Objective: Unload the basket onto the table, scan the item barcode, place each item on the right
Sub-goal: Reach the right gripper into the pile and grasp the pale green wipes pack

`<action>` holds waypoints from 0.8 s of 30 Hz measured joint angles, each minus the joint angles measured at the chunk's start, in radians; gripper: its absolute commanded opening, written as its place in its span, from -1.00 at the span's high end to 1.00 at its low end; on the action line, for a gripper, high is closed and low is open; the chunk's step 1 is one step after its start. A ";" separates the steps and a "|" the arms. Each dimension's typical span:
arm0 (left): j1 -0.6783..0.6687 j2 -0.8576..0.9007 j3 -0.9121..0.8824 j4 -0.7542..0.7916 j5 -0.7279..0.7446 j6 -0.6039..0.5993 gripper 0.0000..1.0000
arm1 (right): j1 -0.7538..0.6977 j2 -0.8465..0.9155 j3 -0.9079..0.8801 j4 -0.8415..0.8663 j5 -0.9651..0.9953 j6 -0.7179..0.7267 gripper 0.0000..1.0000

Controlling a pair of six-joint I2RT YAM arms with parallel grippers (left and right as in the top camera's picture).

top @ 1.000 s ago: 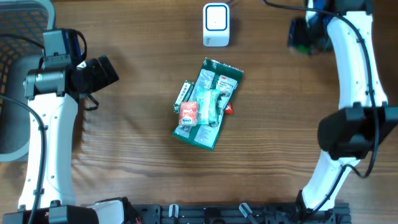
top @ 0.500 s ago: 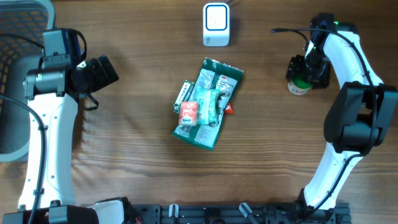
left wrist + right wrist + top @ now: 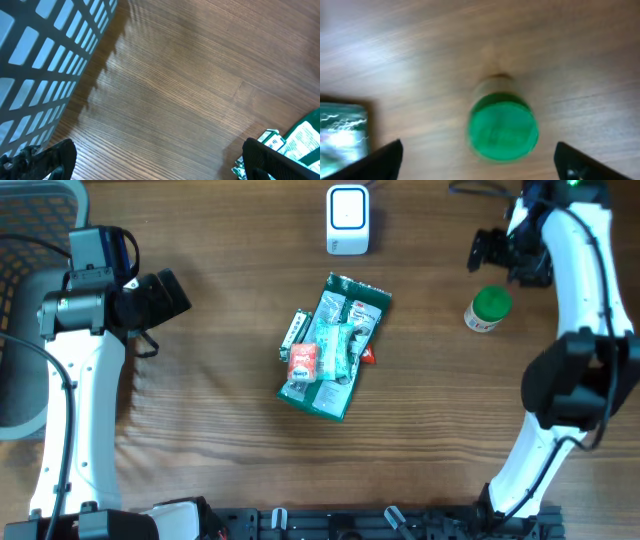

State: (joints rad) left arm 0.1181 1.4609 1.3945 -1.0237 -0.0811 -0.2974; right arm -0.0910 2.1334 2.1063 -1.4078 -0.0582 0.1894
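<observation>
Green-lidded jar (image 3: 487,309) stands upright on the wooden table (image 3: 200,430), on the right side and well right of the pile in the middle. Its round green lid faces up, with a pale labelled body showing below it. Nothing touches the jar.

The right gripper (image 3: 490,252) hangs just beyond the jar on the far side, clear of it, with its jaws spread wide. In the blurred right wrist view the lid (image 3: 502,125) sits between the two dark fingertips (image 3: 380,160) at the lower corners, with bare table on both sides of it.

The white scanner (image 3: 347,220) stands at the far edge, centre, left of the right gripper and apart from the jar. Near of it lies a flat green packet (image 3: 335,345), tilted, with several smaller packets stacked on top.

The left gripper (image 3: 165,295) is over the left side of the table, empty, its jaws as wide apart as they go. Its wrist view shows bare wood, the corner of the packet pile at lower right and a grey lattice basket (image 3: 40,65) at left.
</observation>
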 measured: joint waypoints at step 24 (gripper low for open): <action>0.000 0.000 0.000 0.000 0.000 0.000 -1.00 | 0.499 -0.153 -0.406 0.262 -0.375 0.062 0.03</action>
State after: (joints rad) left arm 0.1181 1.4609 1.3945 -1.0237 -0.0807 -0.2974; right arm 0.4080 1.9800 1.7008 -1.1458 -0.4328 0.2512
